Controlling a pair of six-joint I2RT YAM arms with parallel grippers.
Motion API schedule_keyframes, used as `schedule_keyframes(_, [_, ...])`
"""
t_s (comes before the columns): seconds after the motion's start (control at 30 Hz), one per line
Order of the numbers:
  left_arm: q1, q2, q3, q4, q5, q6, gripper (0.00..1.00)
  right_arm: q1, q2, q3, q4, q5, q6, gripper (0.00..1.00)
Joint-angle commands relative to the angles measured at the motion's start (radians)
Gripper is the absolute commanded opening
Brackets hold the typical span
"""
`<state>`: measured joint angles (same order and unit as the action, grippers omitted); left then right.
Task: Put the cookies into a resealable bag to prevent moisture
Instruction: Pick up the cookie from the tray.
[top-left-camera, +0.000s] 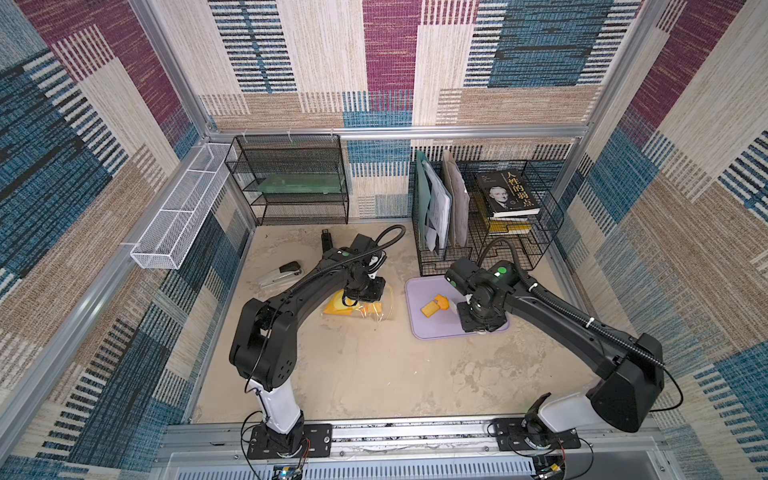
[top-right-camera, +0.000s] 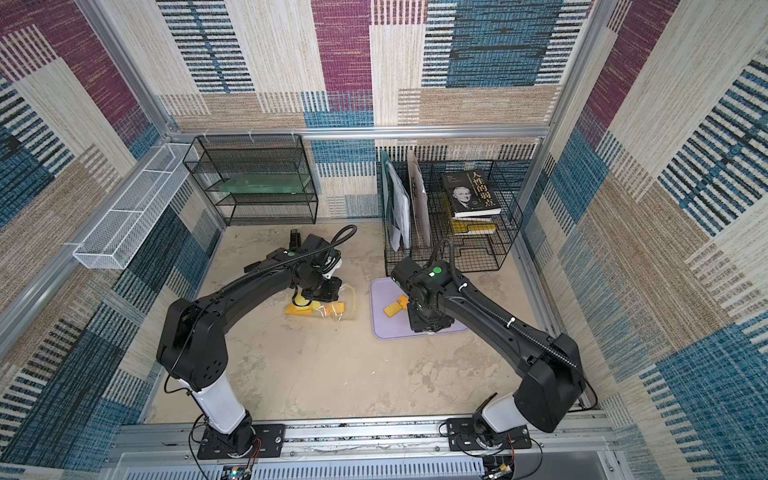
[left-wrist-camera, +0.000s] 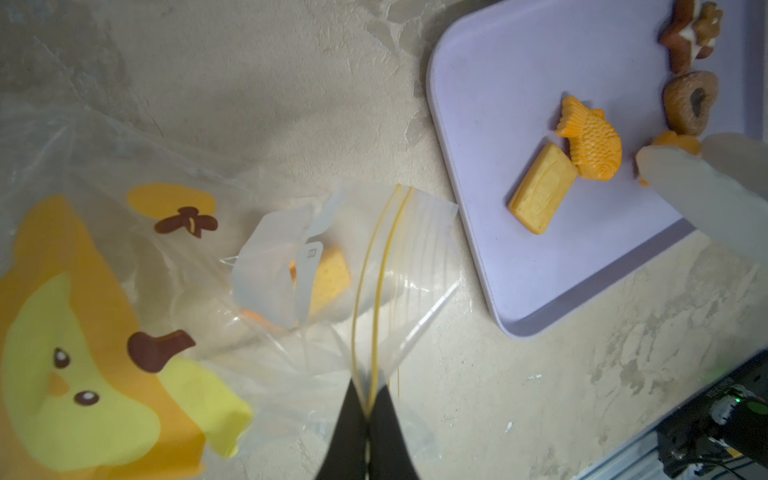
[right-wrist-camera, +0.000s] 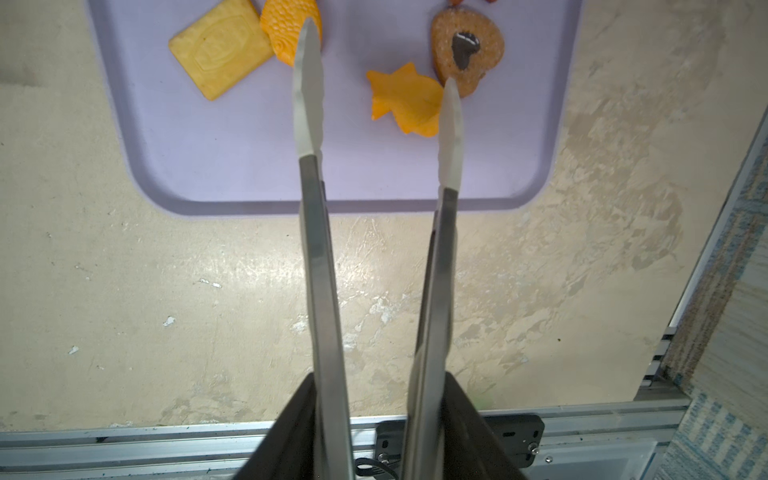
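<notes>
Several cookies (top-left-camera: 434, 306) lie on the lilac tray (top-left-camera: 432, 329), right of centre in both top views, under spread tongs (right-wrist-camera: 318, 257) clamped by the right tool (right-wrist-camera: 379, 386); the left tool (left-wrist-camera: 368, 411) pinches the zip edge of the resealable bag (left-wrist-camera: 104, 332), just left.

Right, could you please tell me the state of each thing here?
Clear resealable bag with yellow print: zip edge pinched, one square cookie inside.
Left tool: shut on the bag.
Long metal tongs: arms apart, straddling an orange cookie, not clamping.
Right tool: holding the tongs.
Flat lilac tray: carrying the other cookies, loose.
</notes>
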<state>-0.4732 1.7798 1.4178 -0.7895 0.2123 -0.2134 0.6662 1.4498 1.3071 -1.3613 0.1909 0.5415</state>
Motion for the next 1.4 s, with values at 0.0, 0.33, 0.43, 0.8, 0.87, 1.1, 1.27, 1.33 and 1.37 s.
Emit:
schedule_keyframes(0.0, [0.001, -0.011, -0.009, 0.028, 0.019, 0.02, 0.0, -0.007, -0.011, -0.027, -0.005, -0.008, 0.104, 0.44])
schedule_keyframes(0.33, [0.002, -0.004, -0.015, 0.035, 0.013, 0.022, 0.0, -0.033, 0.004, -0.041, -0.005, -0.009, 0.078, 0.45])
schedule_keyframes(0.43, [0.002, 0.0, -0.013, 0.032, 0.012, 0.024, 0.0, -0.03, 0.03, -0.042, 0.001, -0.024, 0.042, 0.44])
schedule_keyframes(0.8, [0.002, 0.012, -0.01, 0.025, 0.01, 0.022, 0.0, -0.043, 0.075, -0.074, 0.063, -0.045, -0.072, 0.34])
schedule_keyframes(0.87, [0.003, 0.016, -0.007, 0.025, 0.01, 0.022, 0.0, -0.053, 0.078, -0.078, 0.08, -0.051, -0.093, 0.34])
schedule_keyframes(1.1, [0.002, 0.019, -0.004, 0.019, 0.007, 0.024, 0.0, -0.097, 0.075, -0.1, 0.103, -0.021, -0.138, 0.4])
schedule_keyframes(1.27, [0.003, 0.024, 0.0, 0.018, 0.011, 0.022, 0.0, -0.132, 0.078, -0.114, 0.137, -0.043, -0.169, 0.4])
schedule_keyframes(1.33, [0.002, 0.026, 0.001, 0.018, 0.012, 0.022, 0.0, -0.133, 0.076, -0.118, 0.152, -0.062, -0.175, 0.4])
schedule_keyframes(1.37, [0.003, 0.028, 0.001, 0.018, 0.013, 0.021, 0.0, -0.133, 0.078, -0.118, 0.159, -0.068, -0.178, 0.39])
